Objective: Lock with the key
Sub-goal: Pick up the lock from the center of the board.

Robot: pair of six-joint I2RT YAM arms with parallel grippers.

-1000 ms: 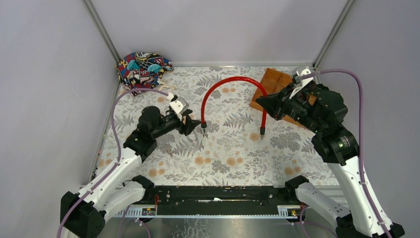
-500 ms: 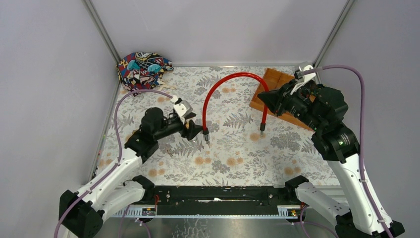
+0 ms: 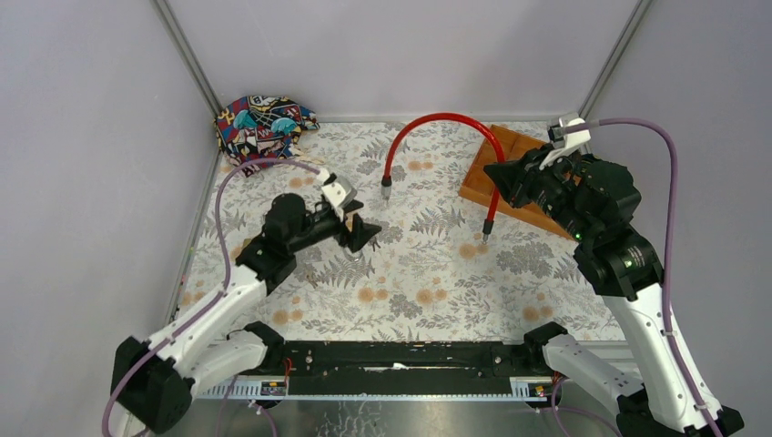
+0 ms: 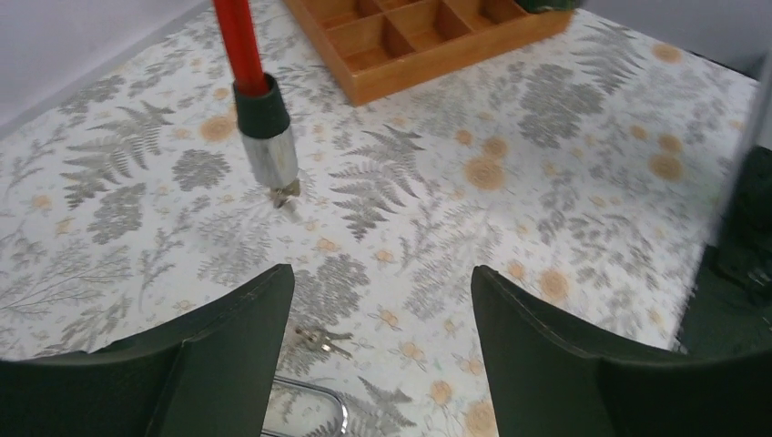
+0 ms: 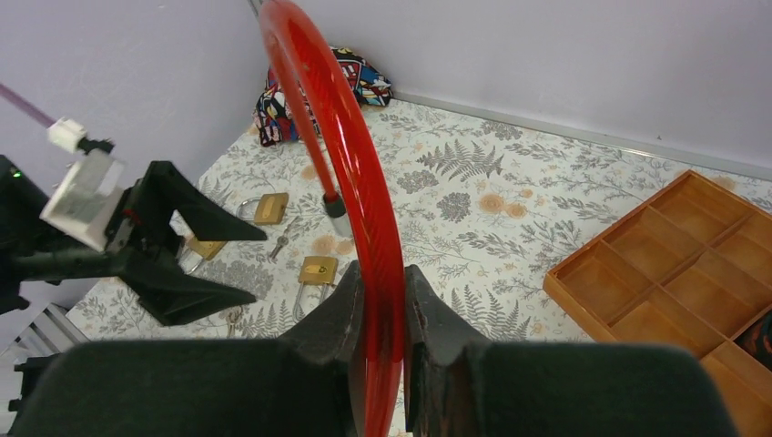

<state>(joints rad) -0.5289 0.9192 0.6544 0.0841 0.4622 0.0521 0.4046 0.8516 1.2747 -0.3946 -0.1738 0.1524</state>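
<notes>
A red cable lock point(image 3: 442, 118) arches over the table; in the top view its metal ends hang at the middle left and lower right. My right gripper point(image 3: 499, 175) is shut on the cable point(image 5: 360, 200) near its right side and holds it up. My left gripper point(image 3: 366, 233) is open and empty, well above the table. In the left wrist view the cable's metal tip point(image 4: 270, 157) hangs ahead of the left gripper point(image 4: 382, 305), and a small bunch of keys point(image 4: 319, 340) lies between the fingers. Brass padlocks point(image 5: 318, 270) point(image 5: 270, 208) and a key point(image 5: 282, 240) lie by the left gripper point(image 5: 196, 259).
A wooden compartment tray point(image 3: 510, 150) stands at the back right, behind the right gripper. A patterned cloth bundle point(image 3: 262, 123) lies in the back left corner. A padlock shackle point(image 4: 314, 410) lies under the left gripper. The floral mat point(image 3: 428, 282) is bare at the front.
My right gripper still holds the cable up. The cable's left end has risen away from the left gripper. My left gripper has shifted slightly right and stayed open.
</notes>
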